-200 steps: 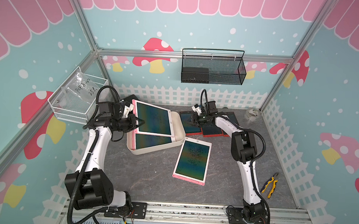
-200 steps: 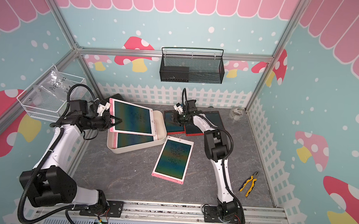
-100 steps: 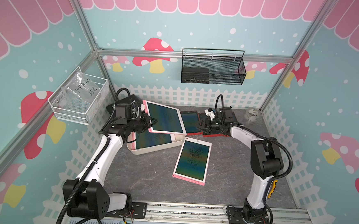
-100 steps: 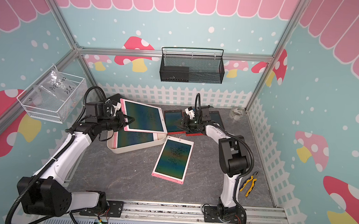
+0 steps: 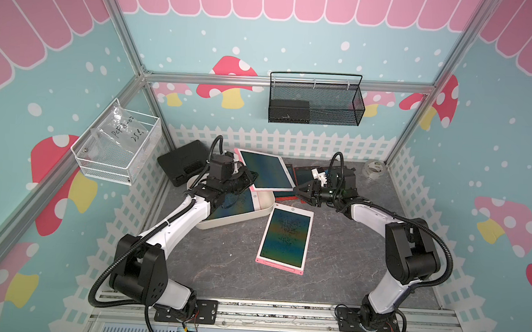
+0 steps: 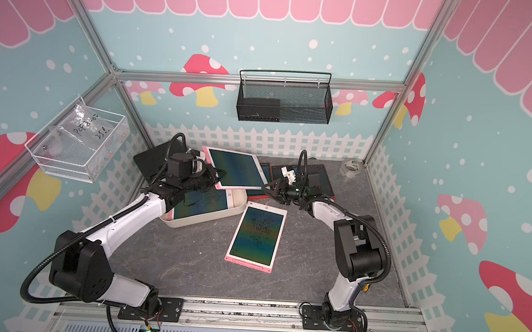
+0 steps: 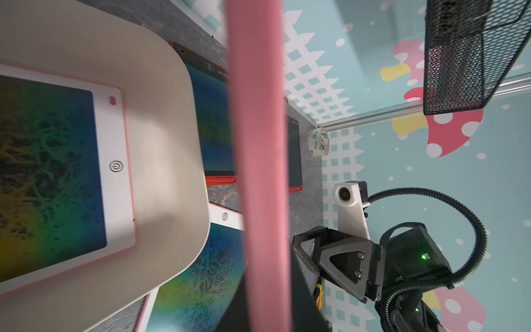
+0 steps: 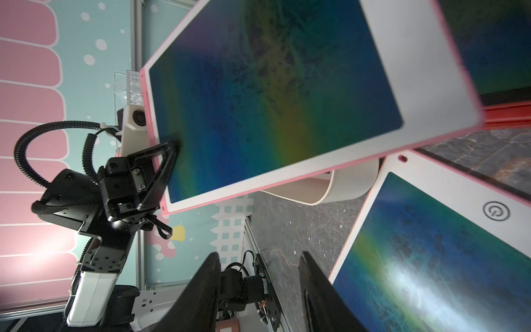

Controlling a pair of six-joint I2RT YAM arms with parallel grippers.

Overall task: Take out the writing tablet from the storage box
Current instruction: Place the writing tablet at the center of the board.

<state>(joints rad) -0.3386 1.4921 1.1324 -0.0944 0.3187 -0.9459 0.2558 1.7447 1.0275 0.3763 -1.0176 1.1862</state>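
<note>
Grey tabletop [image 5: 220, 265]; right wrist view best shows left pincer [image 8: 172, 145] clamping tablet [image 8: 273, 95].

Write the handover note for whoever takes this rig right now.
The left gripper is shut on one edge of the lifted tablet, raised clear of the storage box.
The right gripper is open and empty, close to that tablet's free end.
Done: one pink tablet lies on the table beside the box.
To do: set the lifted tablet down outside the box; a third tablet lies inside it.
</note>
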